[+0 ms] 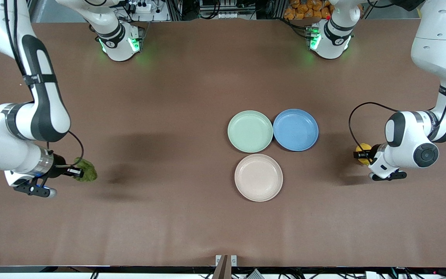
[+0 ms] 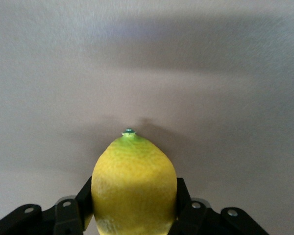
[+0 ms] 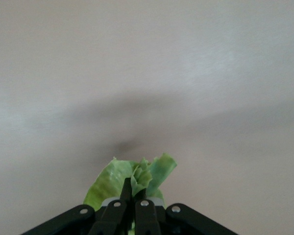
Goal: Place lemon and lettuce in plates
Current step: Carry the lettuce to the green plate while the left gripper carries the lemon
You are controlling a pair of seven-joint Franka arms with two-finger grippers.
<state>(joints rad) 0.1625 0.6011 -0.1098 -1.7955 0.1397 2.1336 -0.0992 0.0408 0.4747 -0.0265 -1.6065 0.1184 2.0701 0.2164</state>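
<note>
My left gripper (image 1: pixel 362 154) is shut on the yellow lemon (image 1: pixel 363 149), held above the table at the left arm's end, beside the blue plate. In the left wrist view the lemon (image 2: pixel 134 186) sits between the black fingers (image 2: pixel 183 196), its tip pointing away. My right gripper (image 1: pixel 76 171) is shut on the green lettuce leaf (image 1: pixel 86 170), held above the table at the right arm's end. In the right wrist view the lettuce (image 3: pixel 137 178) is pinched between the fingers (image 3: pixel 126 188). The mint green plate (image 1: pixel 250 131) and the cream plate (image 1: pixel 258 177) lie empty mid-table.
A blue plate (image 1: pixel 295 129) lies empty beside the mint plate, toward the left arm's end. The brown table (image 1: pixel 168 116) is bare between the lettuce and the plates. The arm bases stand along the table's edge farthest from the front camera.
</note>
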